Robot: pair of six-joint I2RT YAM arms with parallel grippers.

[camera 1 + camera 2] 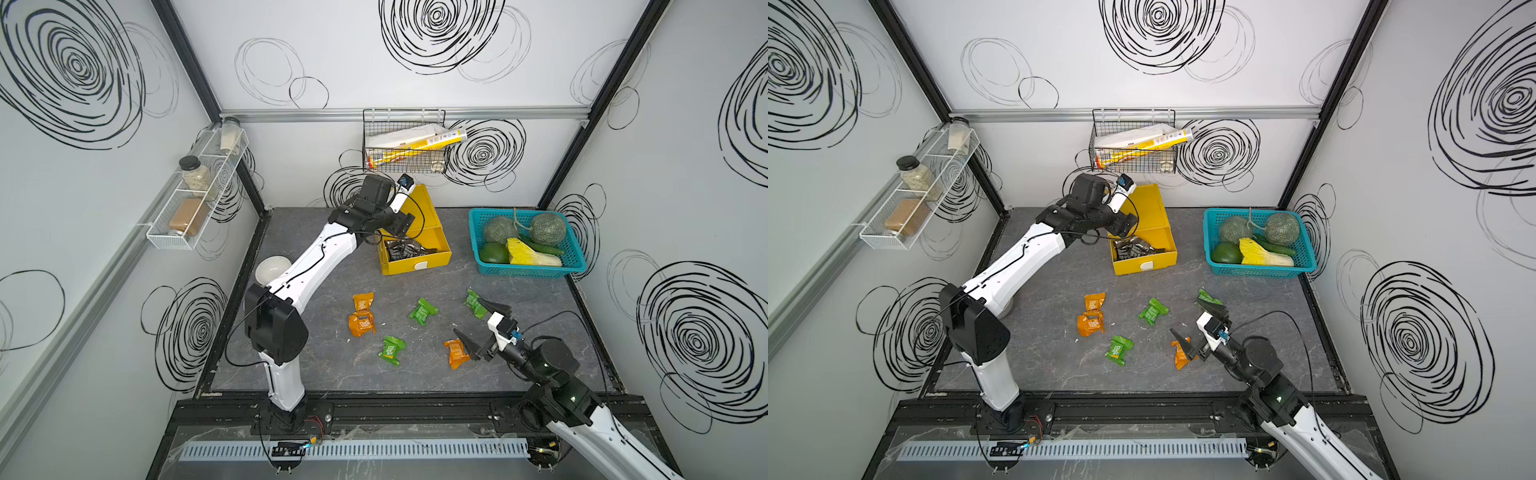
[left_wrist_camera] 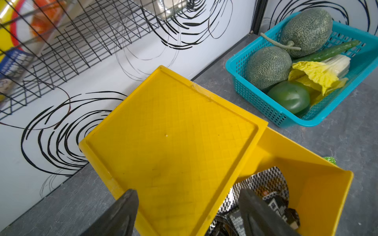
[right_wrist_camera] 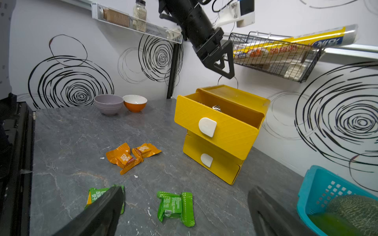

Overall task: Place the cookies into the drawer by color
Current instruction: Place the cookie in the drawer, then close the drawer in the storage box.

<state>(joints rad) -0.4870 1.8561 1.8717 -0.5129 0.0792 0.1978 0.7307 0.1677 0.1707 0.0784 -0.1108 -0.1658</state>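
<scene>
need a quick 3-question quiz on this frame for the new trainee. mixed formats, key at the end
1. Multiple choice: which colour of packets lies in the pulled-out top drawer? A orange, B green, C black.
2. True or false: the right gripper is clamped on a green packet.
3. Count: how many orange packets lie on the table?

Key
1. C: the black packets are in it.
2. False: its jaws stand open and empty.
3. Three.
</scene>
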